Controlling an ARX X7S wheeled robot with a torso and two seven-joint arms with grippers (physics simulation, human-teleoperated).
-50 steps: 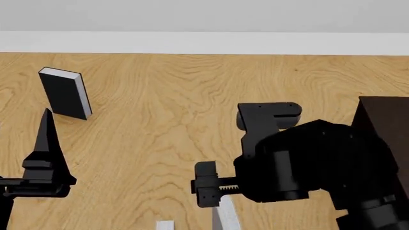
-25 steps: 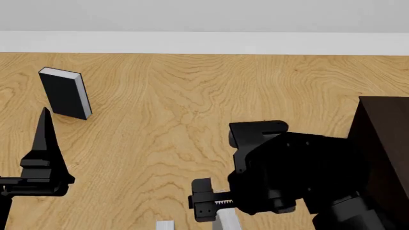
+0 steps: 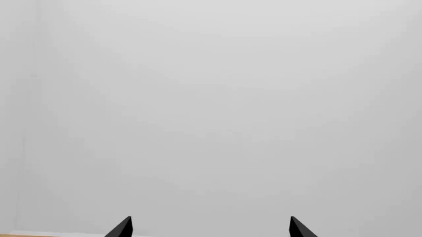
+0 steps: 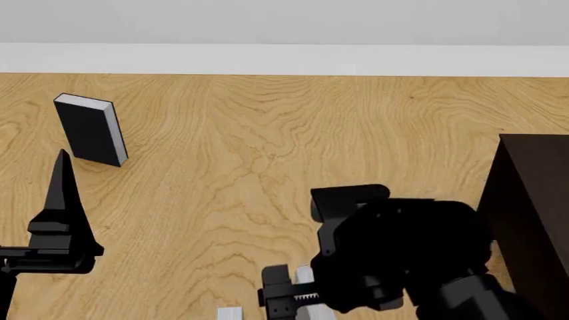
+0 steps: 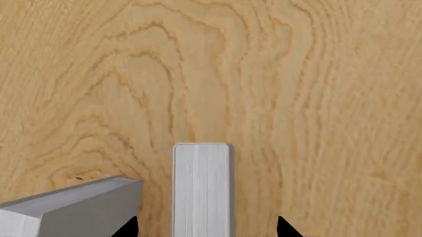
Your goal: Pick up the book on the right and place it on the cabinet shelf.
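Note:
The book [image 5: 202, 190] stands on edge on the wooden floor with its pale page edges facing the right wrist camera. My right gripper [image 5: 205, 228] is open, one fingertip on each side of the book with a gap to both, touching nothing. In the head view only a pale sliver of the book [image 4: 305, 275] shows under my right arm [image 4: 400, 253]. The dark cabinet [image 4: 534, 213] stands at the right edge; its shelf is hidden. My left gripper [image 3: 209, 229] is open and empty, pointing at a blank wall.
A thinner grey book [image 5: 72, 207] lies close beside the book; its end [image 4: 229, 313] shows at the head view's lower edge. A black book with white pages [image 4: 89, 128] stands at the far left. A white baseboard [image 4: 284, 59] runs along the back.
My right arm has moved down and toward the near edge, lowering over the book. The left arm and the books have stayed put.

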